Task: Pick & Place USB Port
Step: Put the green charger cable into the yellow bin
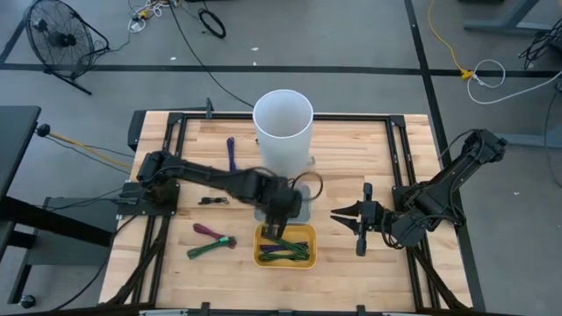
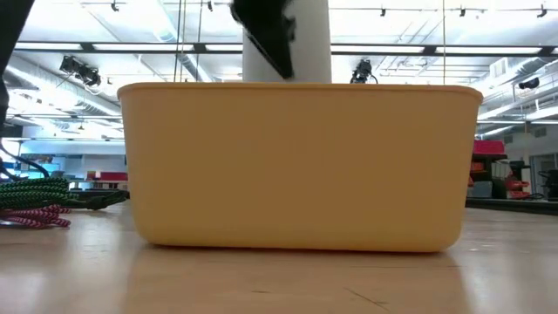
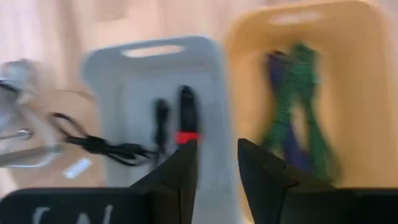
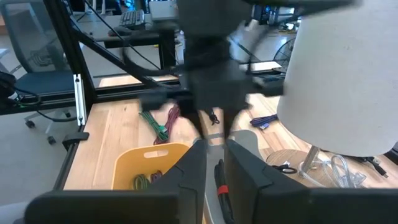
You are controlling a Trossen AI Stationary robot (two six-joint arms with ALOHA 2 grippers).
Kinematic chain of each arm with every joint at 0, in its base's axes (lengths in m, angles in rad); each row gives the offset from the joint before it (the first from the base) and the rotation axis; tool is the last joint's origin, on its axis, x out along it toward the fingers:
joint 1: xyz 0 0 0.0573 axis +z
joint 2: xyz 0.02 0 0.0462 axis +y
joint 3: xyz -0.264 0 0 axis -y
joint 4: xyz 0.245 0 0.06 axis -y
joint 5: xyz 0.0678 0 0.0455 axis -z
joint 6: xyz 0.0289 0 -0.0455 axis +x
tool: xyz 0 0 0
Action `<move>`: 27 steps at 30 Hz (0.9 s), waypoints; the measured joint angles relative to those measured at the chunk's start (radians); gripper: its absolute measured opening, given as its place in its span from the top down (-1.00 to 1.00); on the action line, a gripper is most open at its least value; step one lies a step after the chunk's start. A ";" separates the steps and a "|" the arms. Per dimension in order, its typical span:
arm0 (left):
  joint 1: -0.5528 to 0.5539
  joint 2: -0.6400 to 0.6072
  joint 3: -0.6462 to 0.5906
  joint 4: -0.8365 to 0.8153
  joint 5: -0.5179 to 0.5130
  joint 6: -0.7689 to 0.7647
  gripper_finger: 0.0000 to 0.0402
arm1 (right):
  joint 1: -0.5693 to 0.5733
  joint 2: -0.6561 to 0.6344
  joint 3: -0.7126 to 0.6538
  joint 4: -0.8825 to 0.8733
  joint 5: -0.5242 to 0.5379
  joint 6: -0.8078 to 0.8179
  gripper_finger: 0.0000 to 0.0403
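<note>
A black USB cable with a red band (image 3: pixel 186 118) lies in the grey tray (image 3: pixel 124 74), beside a thinner black lead (image 3: pixel 99 148). To its side stands the yellow bin (image 3: pixel 360 93), also seen at table height (image 2: pixel 296 166), holding green and purple cables (image 3: pixel 298 106). My left gripper (image 3: pixel 217 155) hovers over the border between tray and bin (image 1: pixel 277 226), fingers a narrow gap apart, holding nothing. My right gripper (image 1: pixel 335 213) waits to the right of the tray, pointing left, its fingers (image 4: pixel 214 149) slightly apart and empty.
A tall white cylinder (image 1: pixel 283 123) stands just behind the tray. Loose cables lie on the table's left half: a green and magenta bundle (image 1: pixel 211 241), a purple one (image 1: pixel 231 154) and a small black one (image 1: pixel 211 201). A black frame (image 1: pixel 176 123) borders the table.
</note>
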 joint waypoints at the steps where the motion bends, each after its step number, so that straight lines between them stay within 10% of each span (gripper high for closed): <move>1: -0.019 -0.006 0.000 -0.015 0.004 -0.018 0.42 | 0.000 0.000 0.000 -0.001 0.000 0.000 0.71; 7: -0.165 -0.050 0.000 -0.149 -0.034 -0.133 0.43 | 0.000 0.000 0.000 -0.010 -0.019 0.016 0.71; 18: -0.519 -0.129 -0.032 -0.473 -0.459 -0.518 0.43 | 0.000 0.000 0.000 -0.016 -0.027 0.026 0.71; 27: -0.601 -0.312 -0.458 -0.287 -0.409 -0.755 0.43 | 0.000 0.001 0.000 -0.003 -0.024 0.019 0.71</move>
